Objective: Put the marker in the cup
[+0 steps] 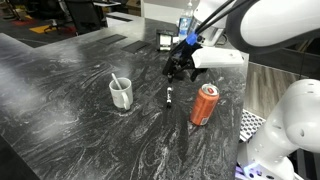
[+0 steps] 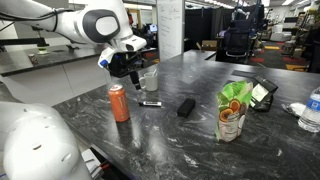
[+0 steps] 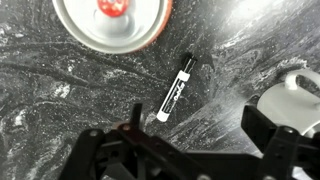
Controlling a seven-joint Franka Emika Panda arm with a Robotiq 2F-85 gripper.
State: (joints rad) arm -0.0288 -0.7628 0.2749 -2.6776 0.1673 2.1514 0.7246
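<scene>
The black marker (image 3: pixel 175 87) lies flat on the dark marbled table, between the orange can and the cup; it shows in both exterior views (image 1: pixel 171 97) (image 2: pixel 150 102). The small whitish cup (image 1: pixel 120 93) stands upright with a pale stick in it. It also shows in an exterior view (image 2: pixel 149 78) and at the right edge of the wrist view (image 3: pixel 295 98). My gripper (image 3: pixel 195 135) is open and empty. It hovers above the table near the marker (image 1: pixel 180 66) (image 2: pixel 125 70) and touches nothing.
An orange-red drink can (image 1: pixel 204 104) (image 2: pixel 118 102) (image 3: pixel 110 20) stands close to the marker. A small black object (image 2: pixel 186 106) and a green snack bag (image 2: pixel 234 110) sit further along the table. A black bag with a pale label is beyond them.
</scene>
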